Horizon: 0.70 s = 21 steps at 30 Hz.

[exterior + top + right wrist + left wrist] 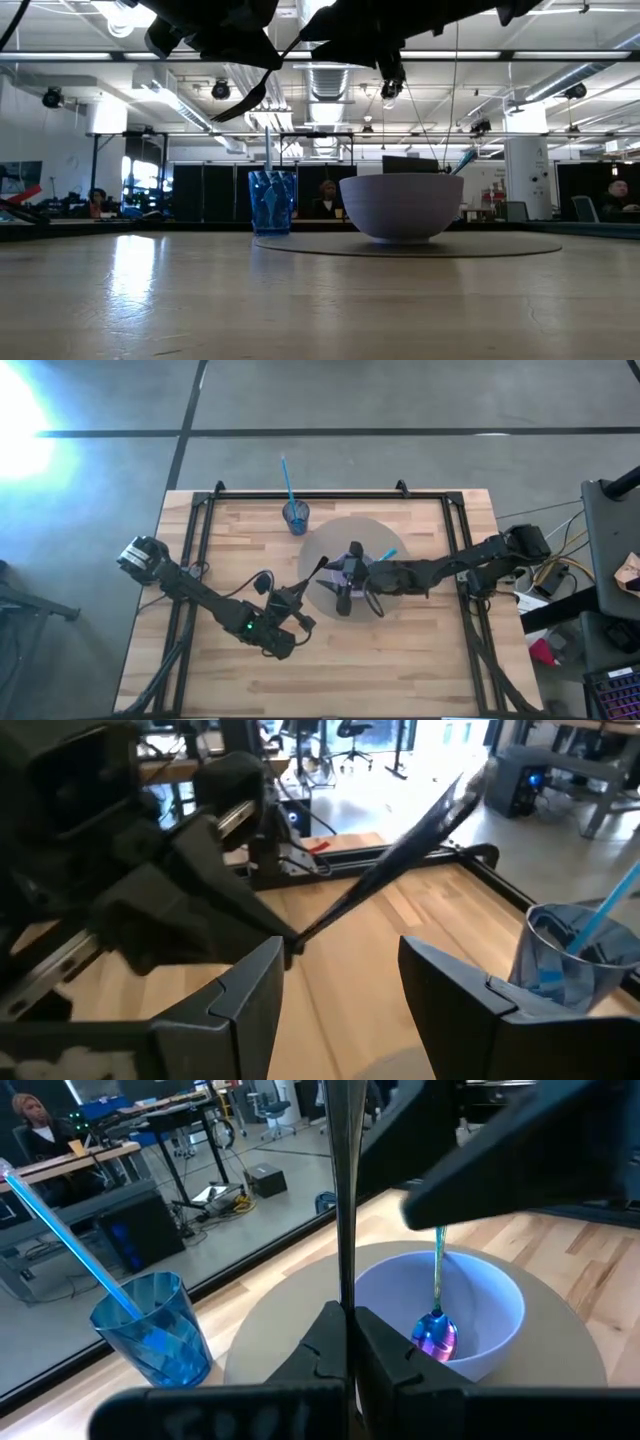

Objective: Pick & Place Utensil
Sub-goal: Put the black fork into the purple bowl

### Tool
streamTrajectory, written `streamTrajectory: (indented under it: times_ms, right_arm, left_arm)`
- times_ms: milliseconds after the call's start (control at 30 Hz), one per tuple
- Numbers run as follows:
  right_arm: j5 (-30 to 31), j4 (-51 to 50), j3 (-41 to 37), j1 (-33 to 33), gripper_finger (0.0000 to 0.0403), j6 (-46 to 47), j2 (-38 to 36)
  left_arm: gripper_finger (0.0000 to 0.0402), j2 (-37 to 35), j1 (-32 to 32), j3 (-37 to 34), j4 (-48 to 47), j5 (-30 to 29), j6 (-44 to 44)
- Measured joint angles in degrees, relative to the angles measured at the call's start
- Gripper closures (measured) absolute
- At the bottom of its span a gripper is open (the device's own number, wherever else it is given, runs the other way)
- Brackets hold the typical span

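Note:
My left gripper [348,1342] is shut on a thin black utensil [345,1200]. It sits left of the bowl in the high view [304,592]. A lavender bowl [362,563] stands on a round grey mat [325,540]. An iridescent spoon [437,1330] with a teal handle [388,553] leans in the bowl, handle over the rim. My right gripper [335,990] is open and hovers over the bowl [342,580], touching nothing. A blue cup [295,516] behind the mat holds a blue utensil [287,475]. My left gripper pinches the black utensil's slim handle [346,1295] between its two fingers. The utensil is lifted clear of the table, and its broad end [452,805] sticks out beyond the fingertips, slanting up toward the bowl side.
A black frame [300,493] runs along the table's far edge and down both sides. Bare wood [400,660] lies near the front edge. People sit at desks in the room beyond the table [30,1120].

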Motion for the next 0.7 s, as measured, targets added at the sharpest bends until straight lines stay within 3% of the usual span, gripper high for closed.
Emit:
streamTrajectory:
  times_ms: [433,700]
  right_arm:
    - [-0.3,5.2,0.1,-0.9,0.0209,0.2,0.4]
    - [-0.2,9.9,0.1,-1.5,0.0236,0.8,0.4]
  left_arm:
    - [0.04,0.0,0.0,0.0,0.0,0.0,0.0]
    - [0.04,0.0,0.0,0.0,0.0,0.0,0.0]
